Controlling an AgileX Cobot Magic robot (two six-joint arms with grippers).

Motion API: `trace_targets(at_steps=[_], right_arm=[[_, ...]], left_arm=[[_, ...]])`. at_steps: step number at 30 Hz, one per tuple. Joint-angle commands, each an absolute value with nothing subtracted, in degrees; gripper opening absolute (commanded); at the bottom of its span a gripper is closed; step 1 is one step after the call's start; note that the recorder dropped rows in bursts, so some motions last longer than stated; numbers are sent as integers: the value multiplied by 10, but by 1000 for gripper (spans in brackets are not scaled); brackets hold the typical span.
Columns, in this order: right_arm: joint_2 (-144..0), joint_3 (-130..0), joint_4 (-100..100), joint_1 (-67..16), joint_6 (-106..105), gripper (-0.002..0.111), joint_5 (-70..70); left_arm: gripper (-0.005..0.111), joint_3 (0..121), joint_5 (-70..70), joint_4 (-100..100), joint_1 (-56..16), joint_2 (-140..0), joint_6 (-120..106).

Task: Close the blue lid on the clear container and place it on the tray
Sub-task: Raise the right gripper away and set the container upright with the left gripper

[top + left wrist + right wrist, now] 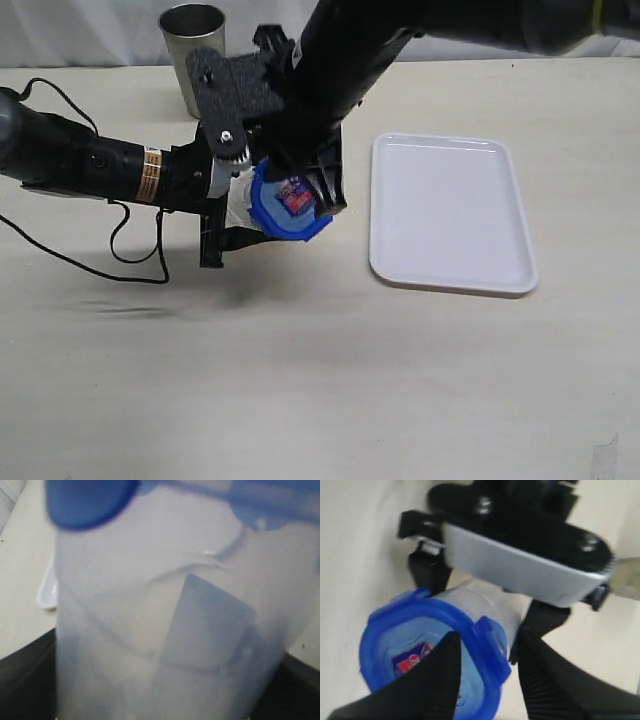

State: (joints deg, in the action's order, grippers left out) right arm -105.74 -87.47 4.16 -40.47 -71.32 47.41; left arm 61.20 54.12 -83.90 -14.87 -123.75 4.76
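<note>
Blue lid on clear container (tilted, in left hand)

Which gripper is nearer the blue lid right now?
Right. The right gripper has its fingers either side of a flap on the blue lid. The left gripper sits farther back, clamped around the body of the clear container.
</note>
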Motion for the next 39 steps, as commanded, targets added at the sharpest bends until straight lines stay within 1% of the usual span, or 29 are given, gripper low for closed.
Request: trace_targets(at_steps=[1, 6, 7, 9, 13, 16, 21, 25, 34, 39], right_arm=[[-1021, -879, 51, -380, -657, 39, 445], [-970, -879, 51, -351, -586, 39, 456], [-958, -879, 51, -346, -572, 37, 460], [-936, -879, 51, -340, -550, 30, 465], [-890, -875, 55, -330, -498, 4, 473], [-847, -848, 80, -328, -486, 5, 441], [-750, -773, 138, -328, -468, 5, 346], [-659, -699, 171, -328, -432, 5, 275], [-436, -509, 173, -328, -315, 5, 108], [-306, -405, 173, -328, -269, 5, 37]], left_arm=[[0, 614, 586, -828, -160, -1231, 77], [0, 614, 586, -822, -160, -1231, 91], [0, 614, 586, -817, -160, -1231, 94], [0, 614, 586, -815, -160, -1231, 102], [0, 614, 588, -793, -160, -1231, 147], [0, 614, 590, -764, -160, -1231, 213], [0, 614, 590, -709, -160, -1231, 316], [0, 614, 590, -707, -160, -1231, 331], [0, 614, 592, -693, -160, -1231, 335], [0, 614, 595, -693, -160, -1231, 335]])
